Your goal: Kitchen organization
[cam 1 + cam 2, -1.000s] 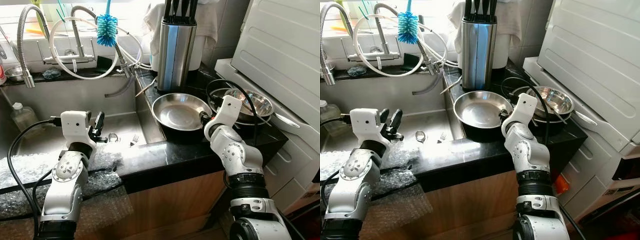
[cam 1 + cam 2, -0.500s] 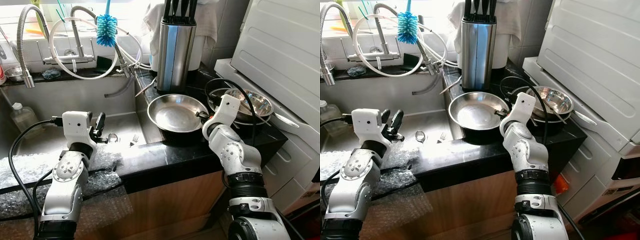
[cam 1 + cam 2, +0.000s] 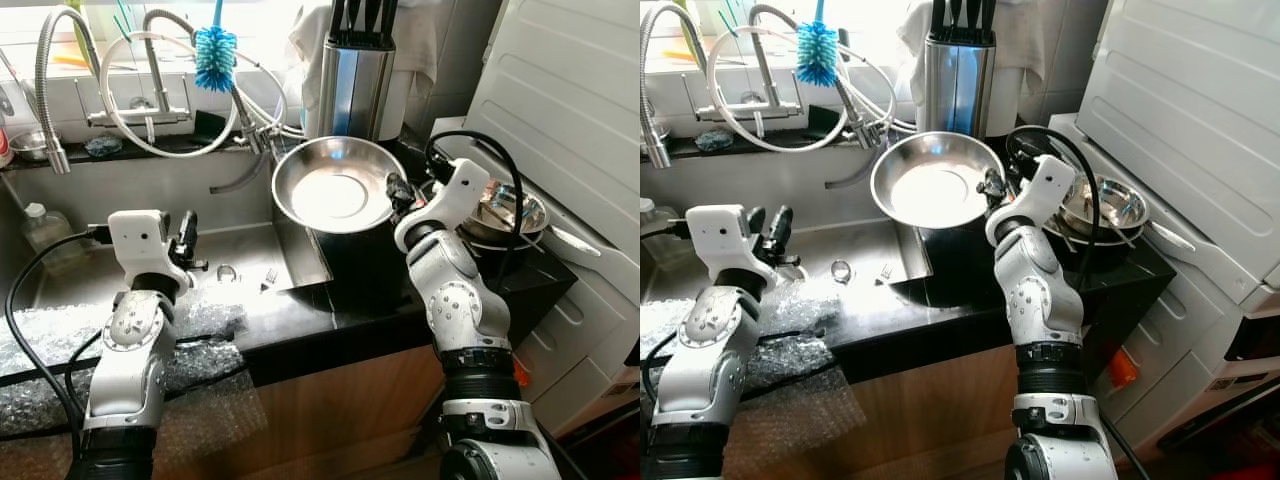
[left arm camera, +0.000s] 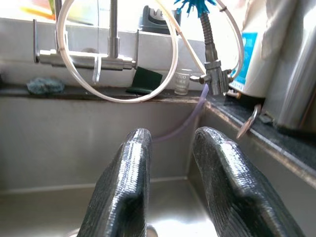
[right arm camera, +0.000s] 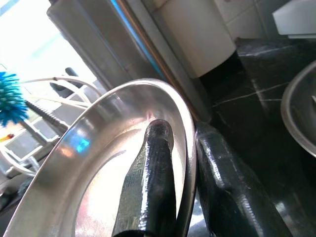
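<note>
Nearest the robot, along the front edge of the black worktop [image 3: 330, 320], crumpled bubble wrap [image 3: 60, 345] lies draped beside the sink. Above the sink basin [image 3: 250, 255] the left gripper [image 3: 185, 240] hovers with its fingers [image 4: 131, 187] a little apart and nothing between them; it looks to be waiting rather than working. On the basin floor beneath it lie a small fork [image 3: 268, 279] and a ring-shaped metal piece [image 3: 226, 272].

Over the worktop's middle, the right gripper [image 3: 395, 195] pinches the rim of a stainless steel bowl [image 3: 330, 185], one finger [image 5: 148, 187] inside the wall and the other outside. That rim grip is probably why the bowl hangs tilted, its hollow turned towards the camera, lifted clear of the worktop. Judging by the task, it is being carried to a tidier spot, perhaps onto the nested steel bowls [image 3: 505, 210] near the worktop's right edge.

Behind the lifted bowl, at the worktop's back edge, a steel knife block [image 3: 355, 75] stands upright. Farther left, on the ledge behind the sink, rise a spring-neck tap [image 3: 45, 90] and a blue bottle brush [image 3: 214, 55].
</note>
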Available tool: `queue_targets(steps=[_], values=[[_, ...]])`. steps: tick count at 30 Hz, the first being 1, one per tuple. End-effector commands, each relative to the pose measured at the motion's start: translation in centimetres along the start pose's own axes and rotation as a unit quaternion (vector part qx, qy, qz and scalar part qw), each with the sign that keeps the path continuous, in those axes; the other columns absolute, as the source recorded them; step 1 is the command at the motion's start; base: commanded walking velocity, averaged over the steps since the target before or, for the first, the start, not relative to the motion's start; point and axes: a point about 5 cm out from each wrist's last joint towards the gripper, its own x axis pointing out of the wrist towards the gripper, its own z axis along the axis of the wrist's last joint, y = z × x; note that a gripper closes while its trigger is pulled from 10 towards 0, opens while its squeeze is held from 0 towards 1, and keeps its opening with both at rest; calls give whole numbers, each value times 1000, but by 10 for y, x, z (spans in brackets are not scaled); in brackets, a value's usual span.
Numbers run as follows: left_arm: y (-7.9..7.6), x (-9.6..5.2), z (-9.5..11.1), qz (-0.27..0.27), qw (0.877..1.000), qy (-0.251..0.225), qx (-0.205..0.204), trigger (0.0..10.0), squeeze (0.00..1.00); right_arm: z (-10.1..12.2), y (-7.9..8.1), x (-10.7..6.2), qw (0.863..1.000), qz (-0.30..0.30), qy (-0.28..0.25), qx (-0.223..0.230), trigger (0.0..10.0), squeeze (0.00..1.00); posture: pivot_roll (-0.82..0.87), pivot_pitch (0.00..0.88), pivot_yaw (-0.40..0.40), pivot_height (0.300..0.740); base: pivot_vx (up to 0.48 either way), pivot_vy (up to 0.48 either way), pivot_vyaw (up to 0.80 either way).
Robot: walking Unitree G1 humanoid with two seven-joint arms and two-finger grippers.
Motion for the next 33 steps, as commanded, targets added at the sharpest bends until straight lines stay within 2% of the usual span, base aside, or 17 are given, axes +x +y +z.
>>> queue_targets(steps=[1,2,7,11,12,14,22,23,25,26,30,33], values=[[2,4,5,10,1000,-6,-18,10000,0,2,8,-3,1000,22,-17,-10,9294,0,-110,0,-64,740,0,0,0],[2,4,4,11,999,-2,-30,10000,0,-1,9,-5,999,30,-16,-26,10000,0,-110,0,-62,740,0,0,0],[1,5,2,11,997,7,-74,10000,0,-7,8,-13,997,54,-30,-52,10000,0,-107,0,-57,740,0,0,0],[1,5,2,11,997,7,-77,10000,0,-7,8,-13,997,56,-31,-53,10000,0,-107,0,-57,740,0,0,0],[-1,6,3,2,996,8,-94,10000,1000,-8,7,-16,995,64,-37,-60,10000,0,-103,0,-57,740,0,0,0],[-7,7,4,-34,991,14,-127,10000,1000,-8,4,-23,993,84,-50,-73,10000,0,-100,0,-55,740,0,0,0],[-12,7,9,-69,986,13,-152,10000,1000,-8,-1,-31,990,92,-66,-81,10000,0,-89,0,-57,740,0,0,0],[-13,8,11,-74,984,9,-164,10000,957,-7,-2,-33,990,93,-69,-80,10000,0,-88,0,-57,740,0,0,0],[-13,9,12,-76,983,8,-168,10000,957,-7,-3,-33,990,93,-71,-79,10000,0,-87,0,-57,740,0,0,0],[-15,9,14,-89,980,7,-176,10000,0,-7,-3,-34,990,93,-76,-78,10000,0,-86,0,-56,740,0,0,0],[-23,7,13,-125,975,15,-182,10000,0,-6,-4,-36,989,96,-85,-75,10000,0,-80,0,-58,740,0,0,0],[-34,2,13,-172,965,25,-194,10000,0,-7,-4,-36,988,99,-86,-79,10000,0,-76,0,-59,740,0,0,0]])
